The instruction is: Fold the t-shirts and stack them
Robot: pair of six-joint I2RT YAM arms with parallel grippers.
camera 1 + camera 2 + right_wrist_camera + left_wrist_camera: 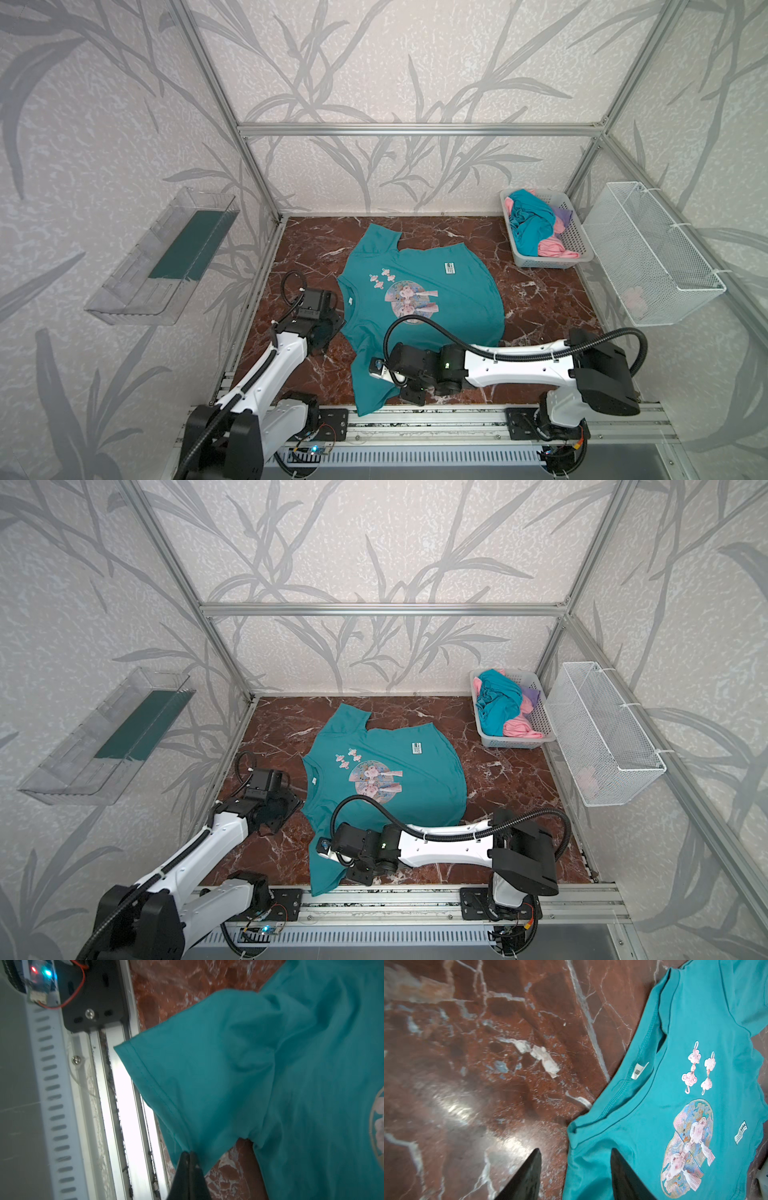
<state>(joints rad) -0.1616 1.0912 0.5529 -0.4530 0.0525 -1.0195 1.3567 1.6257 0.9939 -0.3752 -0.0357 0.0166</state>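
A teal t-shirt (436, 291) (415, 779) with a round pink chest print and a white label lies spread on the marble table in both top views. Its collar points left, and one sleeve hangs over the front rail. My right gripper (189, 1152) (405, 390) is shut on that sleeve's hem corner (187, 1142), near the table's front edge. My left gripper (575, 1150) (332, 332) is open above the shirt's shoulder beside the collar; one finger is over cloth, the other over bare marble. More t-shirts (536, 224), teal, pink and lilac, lie crumpled in the grey basket (582, 241).
The grey basket stands at the back right corner. A white wire basket (656, 253) hangs on the right wall and a clear plastic tray (166, 253) on the left wall. An aluminium rail (436, 415) runs along the front edge, carrying both arm bases.
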